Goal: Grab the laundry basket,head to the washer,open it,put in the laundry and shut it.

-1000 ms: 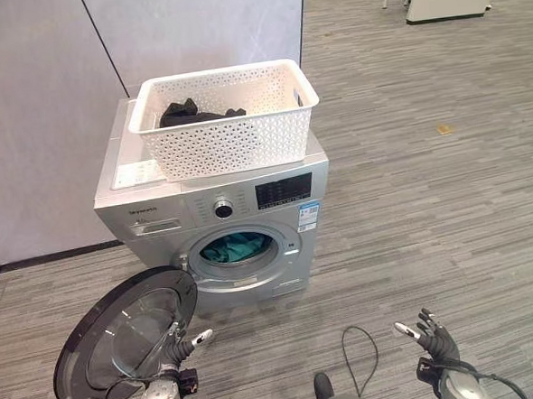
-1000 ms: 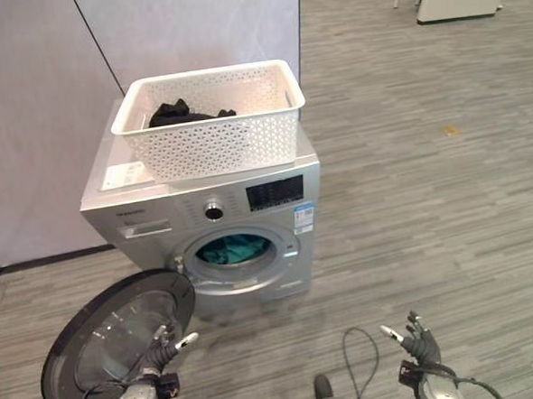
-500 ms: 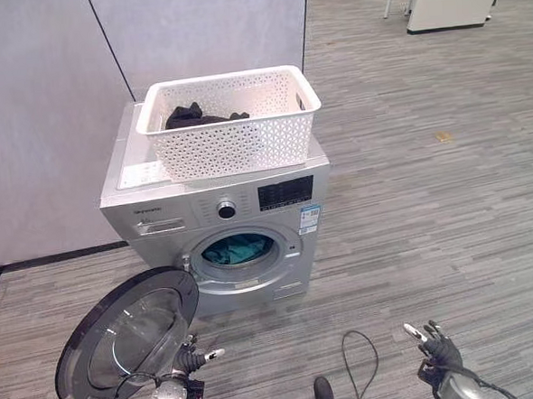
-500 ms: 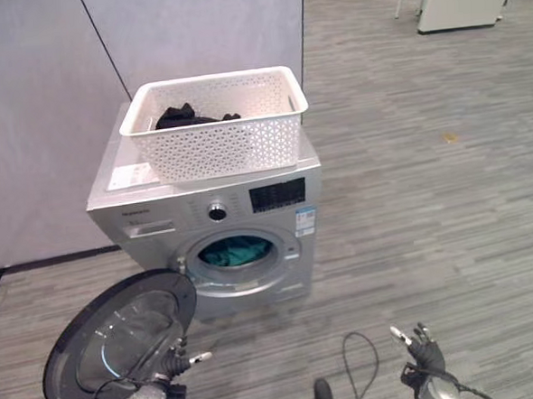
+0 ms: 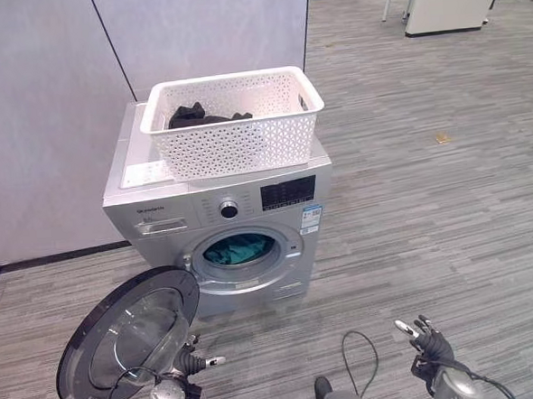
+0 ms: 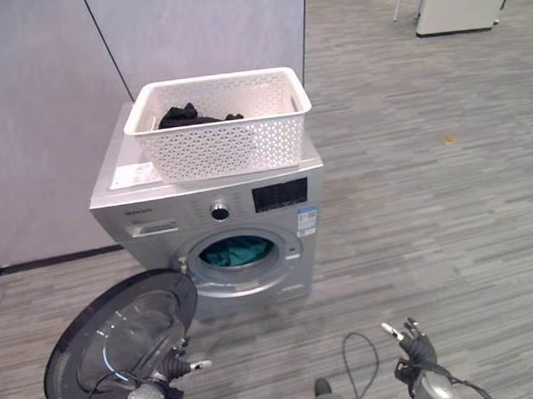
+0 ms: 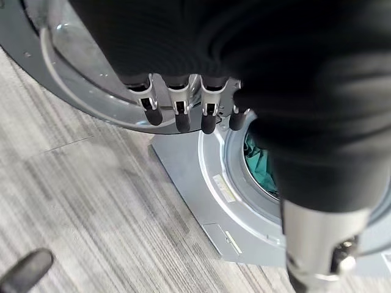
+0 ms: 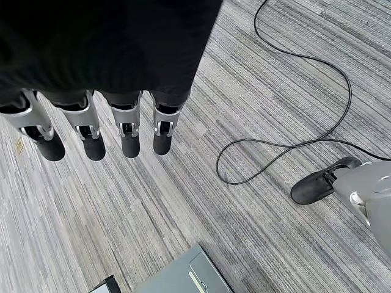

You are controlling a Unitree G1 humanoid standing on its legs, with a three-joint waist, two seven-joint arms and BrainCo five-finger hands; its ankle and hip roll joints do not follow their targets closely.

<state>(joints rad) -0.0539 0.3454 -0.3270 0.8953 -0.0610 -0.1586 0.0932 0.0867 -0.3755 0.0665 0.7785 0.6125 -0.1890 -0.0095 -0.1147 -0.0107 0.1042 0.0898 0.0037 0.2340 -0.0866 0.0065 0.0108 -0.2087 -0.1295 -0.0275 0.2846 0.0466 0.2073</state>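
Both hands empty, fingers straight: left hand (image 5: 193, 360) just beside open door (image 5: 128, 338) rim; right hand (image 5: 426, 339) over bare floor (image 5: 430, 208).

The basket (image 5: 234, 120) wall hides most of the dark laundry (image 5: 194, 116). The drum's rim covers part of the teal cloth (image 5: 238, 250).

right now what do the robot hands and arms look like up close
Each robot hand has silver fingers ending in dark rounded tips, set in a row under a dark ribbed cover over the back of the hand and wrist. The left robot hand and right robot hand look alike. The forearms are silver-grey, with a thin black cable near each wrist.
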